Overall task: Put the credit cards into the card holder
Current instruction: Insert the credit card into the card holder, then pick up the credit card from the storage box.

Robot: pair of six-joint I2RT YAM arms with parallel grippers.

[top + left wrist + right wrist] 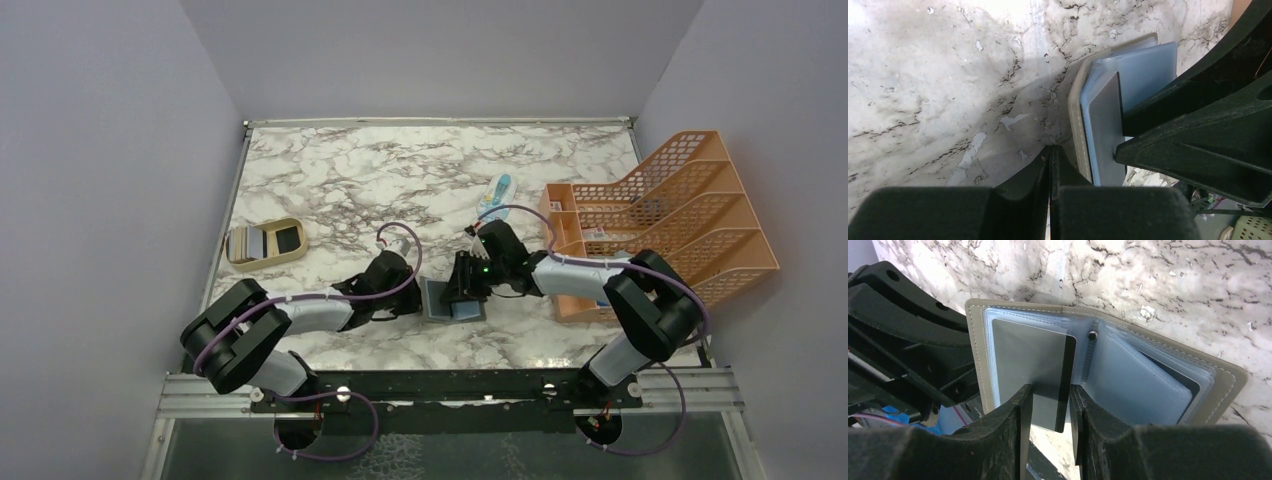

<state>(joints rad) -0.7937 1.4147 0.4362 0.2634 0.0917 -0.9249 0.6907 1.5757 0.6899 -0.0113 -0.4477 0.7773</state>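
The card holder (976, 345) lies open on the marble, its pale blue-grey pockets (1138, 380) facing up; it is also in the top view (438, 300). A grey credit card (1028, 357) with a dark stripe sits partly in the left pocket. Its lower end hangs between the fingers of my right gripper (1050, 405), which is open, with a gap beside the card's edge. My left gripper (1050, 150) is shut with nothing in it, its tips on the table right against the card holder's outer edge (1077, 120). More credit cards (250, 241) lie in the tan tray.
The tan oval tray (290, 256) stands at the left of the table. A light blue-and-white packet (496, 195) lies behind the right arm. An orange mesh file rack (680, 215) fills the right side. Both grippers (415, 290) (462, 288) crowd the card holder.
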